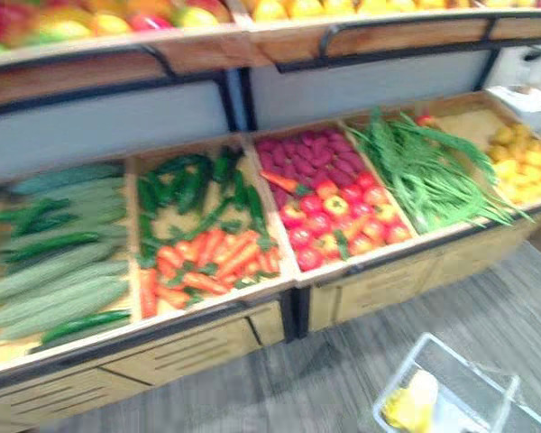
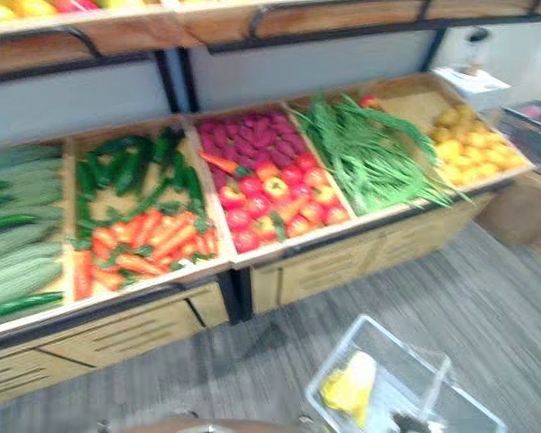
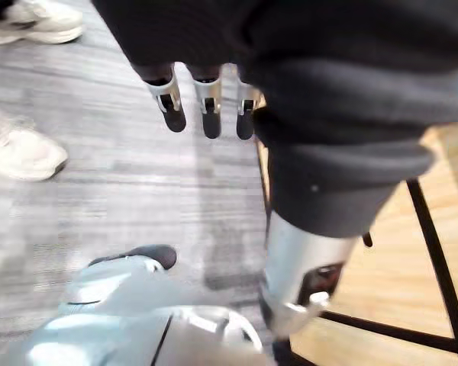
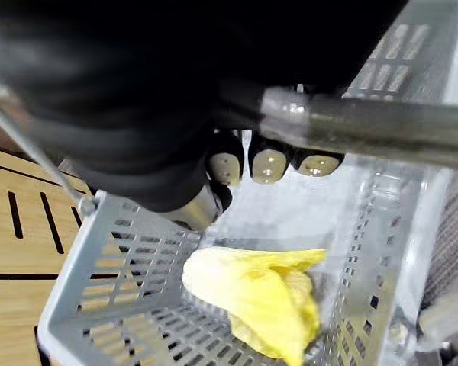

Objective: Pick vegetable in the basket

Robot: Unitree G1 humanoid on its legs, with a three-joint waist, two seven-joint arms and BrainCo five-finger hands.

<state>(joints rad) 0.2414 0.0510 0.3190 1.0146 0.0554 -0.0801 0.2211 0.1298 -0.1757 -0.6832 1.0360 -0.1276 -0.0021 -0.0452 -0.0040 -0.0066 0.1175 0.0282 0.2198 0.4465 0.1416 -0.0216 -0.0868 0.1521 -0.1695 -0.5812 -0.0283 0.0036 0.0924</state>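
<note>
The basket point(image 4: 122, 259), a pale slotted plastic one, hangs at 5 o'clock in the head views, over the grey floor point(image 3: 137, 191) and apart from the wooden stand point(image 1: 207, 347). The right hand point(image 4: 137, 99) carries it: its fingers point(image 4: 269, 162) are curled close together under the basket's handle point(image 4: 366, 126), pale tips showing below the bar. One yellow leafy vegetable point(image 4: 263, 293) lies in the basket's bottom, loose, touching the floor of the basket and no hand.

The stand runs from 9 o'clock across to 3 o'clock. Its sloping bins hold, from 9 towards 3, pale green gourds point(image 1: 63, 280), dark cucumbers point(image 1: 185, 185) above carrots point(image 1: 207, 262), purple roots point(image 1: 311, 158) above tomatoes point(image 1: 329, 225), green beans point(image 1: 424, 171), and a yellow pile point(image 1: 523, 167). A shelf of fruit point(image 1: 99, 23) sits at 12 o'clock.

The left hand point(image 3: 290, 91) hangs over the floor, its fingers point(image 3: 208, 107) straight, side by side, holding nothing. A person's pale shoes point(image 3: 23, 149) stand on the floor nearby.
</note>
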